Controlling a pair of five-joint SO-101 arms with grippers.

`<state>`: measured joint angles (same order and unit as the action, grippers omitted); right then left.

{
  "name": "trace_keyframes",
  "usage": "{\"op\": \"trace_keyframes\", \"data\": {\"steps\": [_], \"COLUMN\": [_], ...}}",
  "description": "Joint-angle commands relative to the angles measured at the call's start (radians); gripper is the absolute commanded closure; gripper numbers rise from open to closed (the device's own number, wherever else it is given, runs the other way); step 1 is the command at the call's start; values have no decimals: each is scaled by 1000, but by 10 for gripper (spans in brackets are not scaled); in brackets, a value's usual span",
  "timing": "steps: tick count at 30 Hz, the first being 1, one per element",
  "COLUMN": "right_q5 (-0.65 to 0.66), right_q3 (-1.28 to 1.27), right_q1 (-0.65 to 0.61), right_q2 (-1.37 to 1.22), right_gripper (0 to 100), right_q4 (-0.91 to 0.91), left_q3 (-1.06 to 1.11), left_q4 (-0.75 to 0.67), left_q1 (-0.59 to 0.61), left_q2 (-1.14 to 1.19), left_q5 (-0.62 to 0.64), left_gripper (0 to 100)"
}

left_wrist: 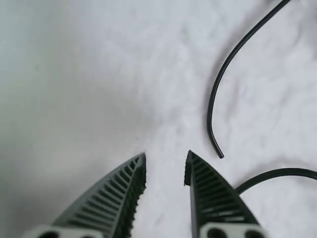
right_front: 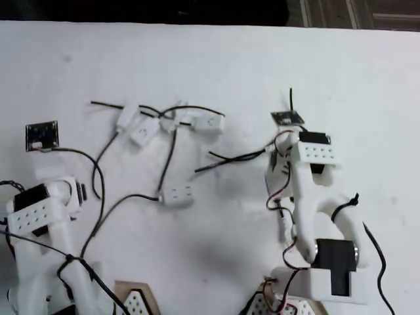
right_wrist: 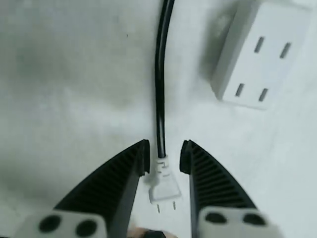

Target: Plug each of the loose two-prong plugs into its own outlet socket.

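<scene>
**White Table Surface: Plug and Gripper Status**

White table (right_front: 341, 65) carries both arms and a scatter of black cables (right_front: 98, 177). Several white outlet blocks (right_front: 177, 194) lie left of centre in the high view, most toward the far side and one nearer the arms.

Right arm (right_front: 315, 197) stands at the right side, bent forward over the table. Right gripper (right_wrist: 163, 146) points down with its fingers (right_wrist: 124, 171) slightly spread, one on each side of a white two-prong plug (right_wrist: 164, 184). The plug lies flat on the table with its prongs toward the wrist; its black cord (right_wrist: 161, 74) runs straight away from the gripper; whether the fingers touch the plug cannot be told. A white outlet socket (right_wrist: 257, 54) lies beside that cord, apart from the plug.

Left arm (right_front: 39, 216) sits at the near left corner; left gripper (left_wrist: 165, 158) hovers over bare table, fingers slightly parted, gripping nothing; a loose black wire (left_wrist: 210, 109) ends near one fingertip.
</scene>
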<state>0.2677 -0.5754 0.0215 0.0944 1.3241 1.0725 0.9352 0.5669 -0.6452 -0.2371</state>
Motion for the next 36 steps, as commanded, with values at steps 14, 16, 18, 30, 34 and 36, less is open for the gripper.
{"op": "trace_keyframes", "data": {"steps": [14,16,18,30,34,36], "right_q5": [230,230,230,227,230,233], "right_q3": [-140,-195,-233,-259,-250,-249], "right_q1": [47,41,33,44,64,79], "right_q2": [5,5,5,38,154,252], "right_gripper": [882,882,882,982,980,980], "right_q4": [-27,-87,-127,-91,21,70], "left_q3": [-6,-6,-6,-6,-6,-6], "left_q4": [-15,-15,-15,-15,-15,-15], "left_q1": [-8,-8,-8,-8,-8,-8], "left_q2": [-30,-30,-30,-30,-30,-30], "left_q5": [8,8,8,8,8,6], "left_gripper": [857,857,857,857,857,857]}}
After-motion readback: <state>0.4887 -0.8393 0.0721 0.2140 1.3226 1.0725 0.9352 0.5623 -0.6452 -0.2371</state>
